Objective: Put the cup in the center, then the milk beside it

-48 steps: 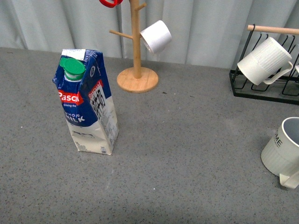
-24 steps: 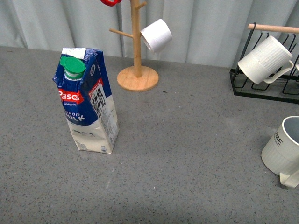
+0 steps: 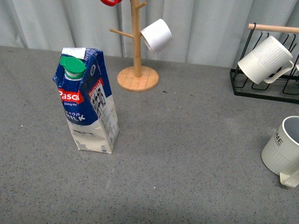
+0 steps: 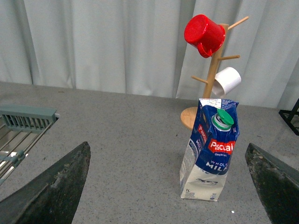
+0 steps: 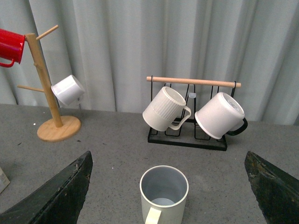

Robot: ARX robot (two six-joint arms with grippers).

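The cup [image 3: 284,151], a cream-white ribbed mug with dark lettering and a pale grey inside, stands upright at the table's right edge in the front view. In the right wrist view the cup [image 5: 163,196] sits between the wide-open fingers of my right gripper [image 5: 168,189], handle toward the camera. The milk [image 3: 88,100], a blue and white Pascual carton with a green cap, stands upright at the left. In the left wrist view the milk [image 4: 210,154] stands ahead of my open, empty left gripper [image 4: 170,186]. Neither arm shows in the front view.
A wooden mug tree [image 3: 136,56] holds a small smooth white cup [image 3: 156,35] and a red cup [image 4: 204,35] at the back. A black wire rack [image 5: 187,135] with a wooden bar holds a finely ribbed white mug [image 3: 264,60] and another white mug [image 5: 219,115]. A grated tray [image 4: 23,126] lies far left.
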